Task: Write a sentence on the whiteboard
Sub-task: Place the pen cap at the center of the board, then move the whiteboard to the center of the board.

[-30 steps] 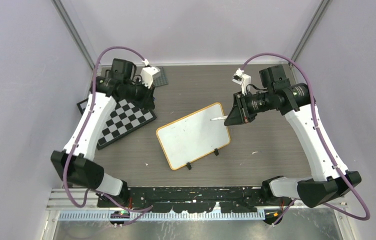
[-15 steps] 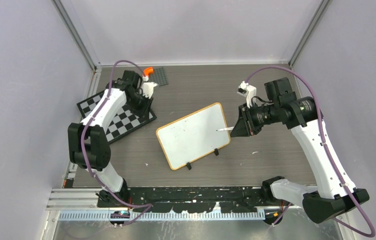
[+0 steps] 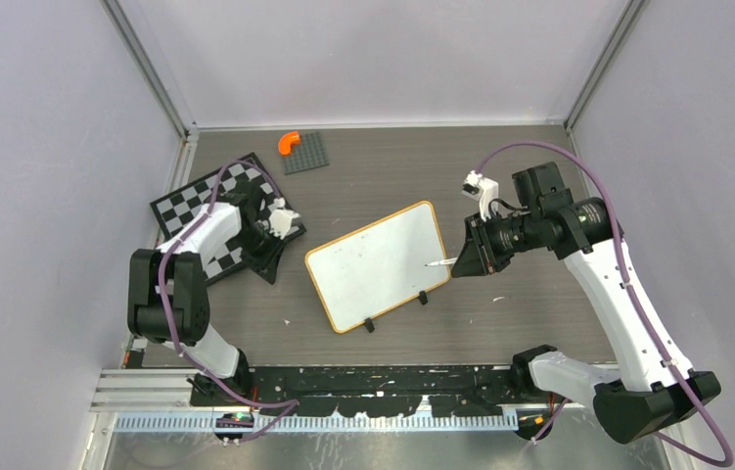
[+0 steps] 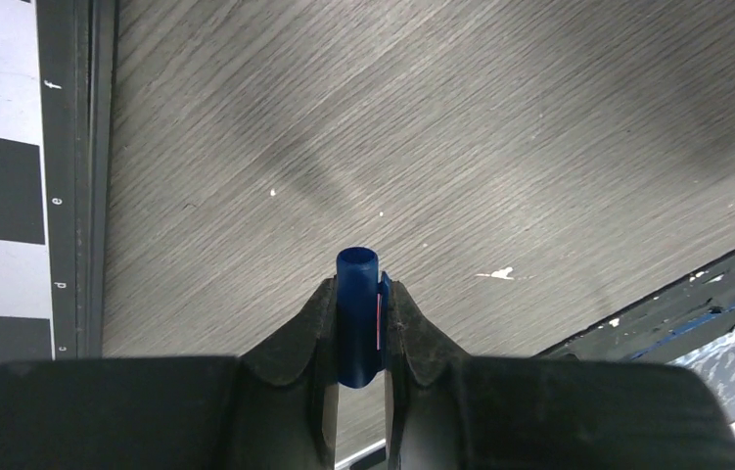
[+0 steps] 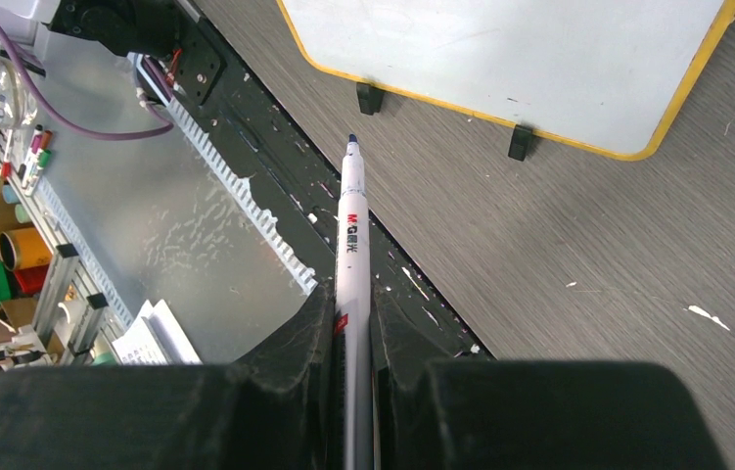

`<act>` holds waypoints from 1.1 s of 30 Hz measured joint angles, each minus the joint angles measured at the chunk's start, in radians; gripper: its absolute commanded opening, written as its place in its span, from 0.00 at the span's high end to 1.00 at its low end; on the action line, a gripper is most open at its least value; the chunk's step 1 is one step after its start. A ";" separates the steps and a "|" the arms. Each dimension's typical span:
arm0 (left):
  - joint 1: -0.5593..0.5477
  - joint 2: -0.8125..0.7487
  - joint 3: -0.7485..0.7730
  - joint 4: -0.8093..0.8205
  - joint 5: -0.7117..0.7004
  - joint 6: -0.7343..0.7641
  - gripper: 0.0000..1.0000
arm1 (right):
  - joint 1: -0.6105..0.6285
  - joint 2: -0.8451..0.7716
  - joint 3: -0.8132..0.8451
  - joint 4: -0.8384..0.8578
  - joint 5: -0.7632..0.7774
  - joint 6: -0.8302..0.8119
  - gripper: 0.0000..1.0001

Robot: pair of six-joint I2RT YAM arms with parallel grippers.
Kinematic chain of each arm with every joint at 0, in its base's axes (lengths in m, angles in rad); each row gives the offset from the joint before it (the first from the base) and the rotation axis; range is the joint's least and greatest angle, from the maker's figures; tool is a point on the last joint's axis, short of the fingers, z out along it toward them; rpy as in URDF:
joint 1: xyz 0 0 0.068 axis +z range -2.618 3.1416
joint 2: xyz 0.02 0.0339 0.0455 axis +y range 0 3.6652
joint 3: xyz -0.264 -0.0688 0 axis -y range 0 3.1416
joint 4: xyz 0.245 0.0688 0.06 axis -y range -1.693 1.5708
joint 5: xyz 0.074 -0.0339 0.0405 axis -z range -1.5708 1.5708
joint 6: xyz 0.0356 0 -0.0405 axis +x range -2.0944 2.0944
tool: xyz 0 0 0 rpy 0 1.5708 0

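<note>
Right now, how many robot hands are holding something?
2. The left gripper pinches a small blue cap beside the checkered board. The right gripper grips a white marker by the whiteboard. Both hands are in plain view.

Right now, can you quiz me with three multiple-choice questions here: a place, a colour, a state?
1. The checkered board lies: A) left of the whiteboard B) right of it C) on it
2. The cap in the left gripper is: A) red B) blue C) green
3. The marker in the right gripper is: A) capped B) uncapped C) dropped
Answers: 1 A, the top view shows it on the left; 2 B, the wrist view shows blue; 3 B, its tip is bare.
</note>
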 measured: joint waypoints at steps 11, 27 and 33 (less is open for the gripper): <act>0.000 0.029 -0.104 0.064 -0.037 0.027 0.60 | 0.000 -0.012 -0.058 0.016 0.003 -0.021 1.00; 0.000 -0.114 -0.099 -0.023 0.013 0.028 0.21 | 0.063 -0.049 -0.121 0.064 0.090 -0.020 1.00; 0.027 -0.273 0.053 -0.141 0.120 0.034 0.22 | 0.143 -0.035 -0.089 0.082 0.136 -0.020 1.00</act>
